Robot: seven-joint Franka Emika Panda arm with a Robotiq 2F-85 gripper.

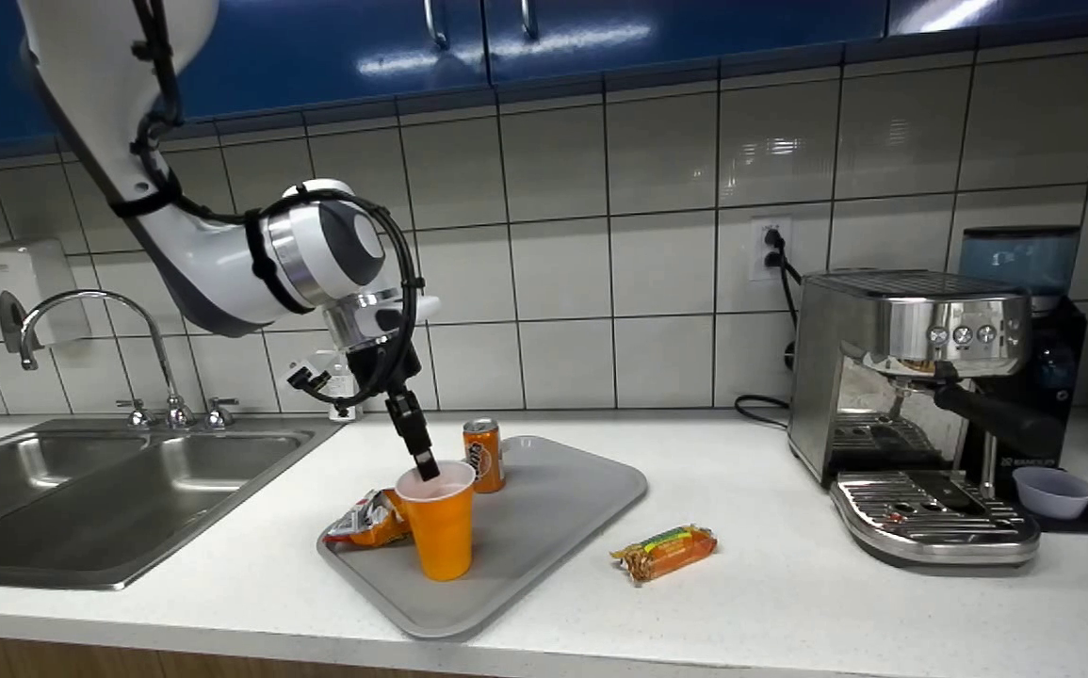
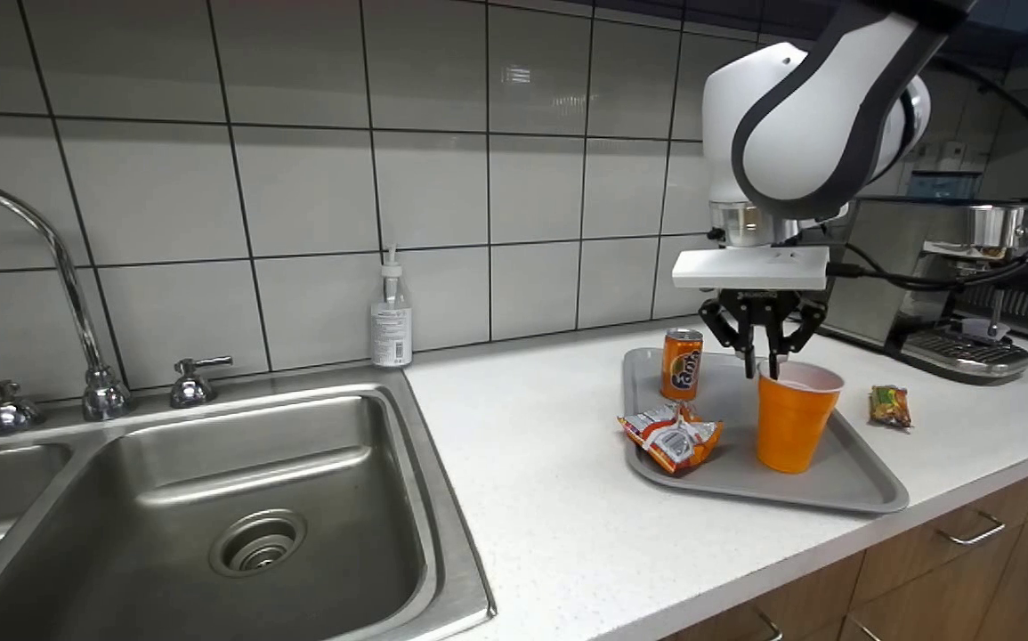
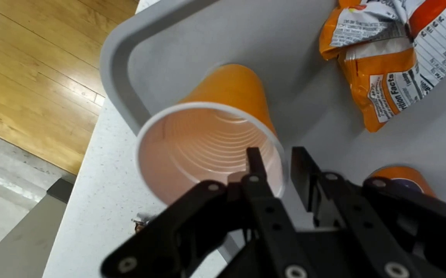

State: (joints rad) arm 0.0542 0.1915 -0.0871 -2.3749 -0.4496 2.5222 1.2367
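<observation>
Orange cup (image 1: pixel 445 539): stands on the grey tray (image 1: pixel 558 541), toward the corner nearest the front edge of the white counter (image 1: pixel 788 612); pale inside.
Cup's long axis: vertical, base down, sides widening up to a light rim. Mouth points up. Foreshortened in the wrist view, with the mouth toward the camera and the base toward the top of the frame.
Gripper (image 2: pixel 762 369): points nearly straight down in an exterior view, at the cup's rim, on the side toward the can (image 2: pixel 682 363).
Jaws: parted by a narrow gap, rim running between. One finger (image 3: pixel 256 166) sits within the circle of the mouth, its partner outside. Contact with the cup wall: cannot tell.
Arm (image 1: pixel 214 259): white; comes down from upper left in an exterior view, bends sharply near the wrist, gripper slanting a little off vertical there.
Can: orange, upright on the tray, near the cup but apart from it. Label reads Fanta.
Snack bag (image 2: pixel 675 438): crumpled, lying at the tray's edge, near the cup.
Packet (image 1: pixel 666 554): wrapped, flat on the counter, off the tray, on the side toward the steel coffee machine (image 1: pixel 911 330).
Sink (image 2: pixel 451 552): steel, well apart from the cup.
</observation>
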